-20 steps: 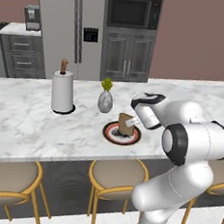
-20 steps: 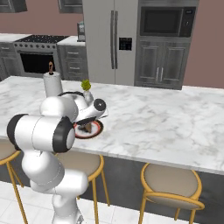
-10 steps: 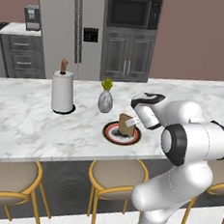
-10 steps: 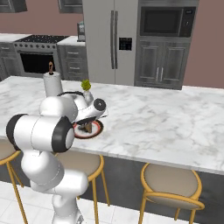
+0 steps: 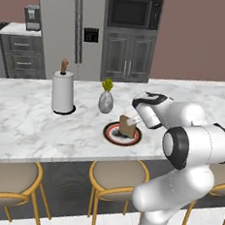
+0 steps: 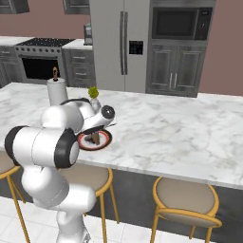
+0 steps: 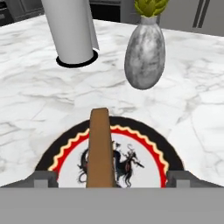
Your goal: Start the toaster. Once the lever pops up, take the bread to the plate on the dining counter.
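Brown bread (image 7: 101,148) stands on edge on the plate (image 7: 144,135), between the spread, released gripper (image 7: 111,178) tips. Marble dining counter (image 5: 26,120) lies bare toward its near edge; vase (image 7: 145,57) just beyond.

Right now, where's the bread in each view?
Left base view: bread stands on edge on the plate, centre of frame, just left of the hand.
Right base view: left of centre, a brown sliver on the plate, partly behind the arm.
Hand view: bottom centre, edge-on.
Shared landmark: grey vase behind the plate.
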Available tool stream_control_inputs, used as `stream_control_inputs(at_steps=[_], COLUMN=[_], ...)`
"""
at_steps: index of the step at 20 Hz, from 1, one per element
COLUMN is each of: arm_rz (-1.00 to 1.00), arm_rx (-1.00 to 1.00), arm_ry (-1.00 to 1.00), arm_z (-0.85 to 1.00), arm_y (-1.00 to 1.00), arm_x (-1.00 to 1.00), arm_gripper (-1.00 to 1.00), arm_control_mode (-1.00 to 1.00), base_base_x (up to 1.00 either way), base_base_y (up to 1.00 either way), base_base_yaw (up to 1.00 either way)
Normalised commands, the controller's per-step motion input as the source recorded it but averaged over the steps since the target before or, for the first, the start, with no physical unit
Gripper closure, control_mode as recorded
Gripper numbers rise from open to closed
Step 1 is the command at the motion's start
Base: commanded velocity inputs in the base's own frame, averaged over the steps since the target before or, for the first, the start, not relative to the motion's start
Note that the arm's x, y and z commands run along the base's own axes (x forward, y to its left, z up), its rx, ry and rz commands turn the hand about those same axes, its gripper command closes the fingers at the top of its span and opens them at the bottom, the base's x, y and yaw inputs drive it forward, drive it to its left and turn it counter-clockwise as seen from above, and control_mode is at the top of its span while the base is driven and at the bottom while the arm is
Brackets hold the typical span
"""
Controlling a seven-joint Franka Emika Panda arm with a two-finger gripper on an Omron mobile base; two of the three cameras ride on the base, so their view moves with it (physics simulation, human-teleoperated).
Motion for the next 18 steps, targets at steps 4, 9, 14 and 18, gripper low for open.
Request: stream_control_inputs(at_steps=[4,9,14,18], arm_rz=[0.0,0.0,-0.01,-0.07], arm_rx=[0.0,0.0,0.0,0.0], arm_ry=[0.0,0.0,0.0,0.0], arm_z=[0.71,0.72,0.77,0.65], arm_y=[0.0,-0.01,-0.1,-0.27], arm_x=[0.0,0.0,-0.31,-0.48], arm_gripper=[-1.0,-1.0,-1.0,-1.0], arm_control_mode=[-1.0,-1.0,-1.0,-1.0], base_base_x=[0.0,0.0,0.0,0.0], base_base_y=[0.0,0.0,0.0,0.0], base_base_yaw=[0.0,0.0,0.0,0.0])
